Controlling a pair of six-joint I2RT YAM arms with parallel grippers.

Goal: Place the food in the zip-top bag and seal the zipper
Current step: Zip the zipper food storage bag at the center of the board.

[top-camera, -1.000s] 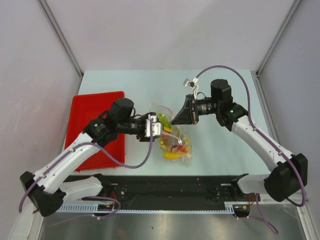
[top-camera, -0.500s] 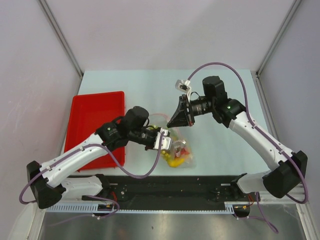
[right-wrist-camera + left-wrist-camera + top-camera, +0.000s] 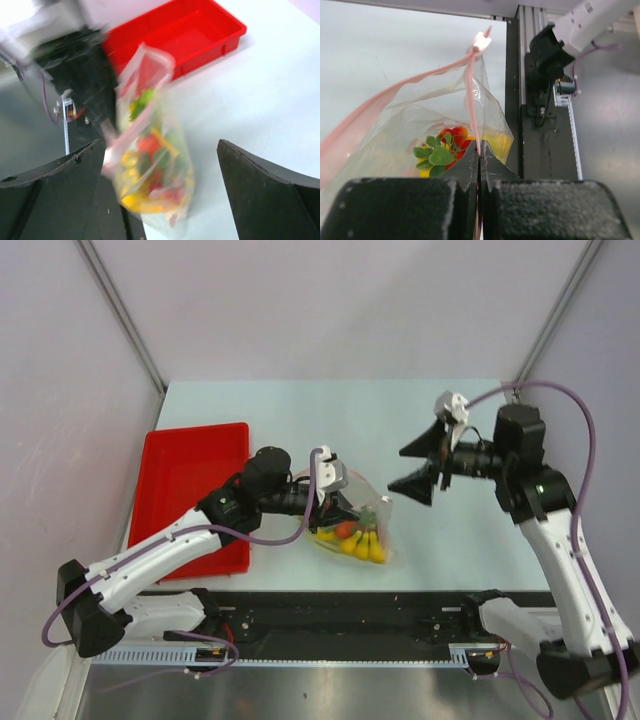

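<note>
The zip-top bag sits mid-table with the food inside: yellow bananas, an orange piece, red strawberries and green leaves. My left gripper is shut on the pinkish zipper, and the strip runs up out of the closed jaws to a small white clip. The bag's mouth gapes behind the grip. My right gripper stands open, to the right of the bag and apart from it. In the right wrist view the blurred bag shows beyond the spread fingers.
A red tray lies at the left, under the left arm. A black rail runs along the table's near edge, just below the bag. Grey walls enclose the back and sides.
The left gripper closed on the zipper strip and shifted right. The right gripper opened, let go of the bag and drew back to the right. The bag stayed roughly where it was.
</note>
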